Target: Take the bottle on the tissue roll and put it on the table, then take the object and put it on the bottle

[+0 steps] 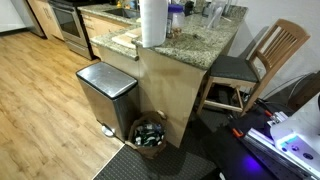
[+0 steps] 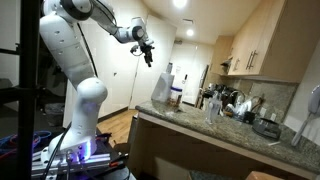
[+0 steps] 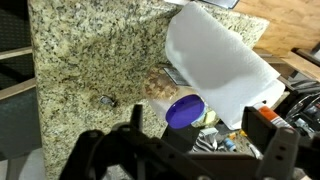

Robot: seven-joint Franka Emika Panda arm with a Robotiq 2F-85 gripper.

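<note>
Granite-topped table (image 1: pixel 195 45), speckled brown-grey over a light wood base. Carries the tissue roll (image 1: pixel 152 22), tall, white and upright close to the counter's edge. From the wrist view, shows the bottle (image 3: pixel 184 110) with its blue-purple cap on the granite just beside the roll, not on top of it; touching or apart, cannot tell. Shows also brownish contents in that bottle, and a small dark object (image 3: pixel 105 100) lying alone on the stone, well apart from both.

High over the counter in an exterior view, the gripper (image 2: pixel 147 52), well above the roll and off to its side. Jaws spread wide in the wrist view, nothing between the fingers (image 3: pixel 135 118).

On the floor beside the wood base, a steel pedal bin (image 1: pixel 105 92) and a basket (image 1: pixel 150 133); at the counter's far side, a wooden chair (image 1: pixel 262 55).
</note>
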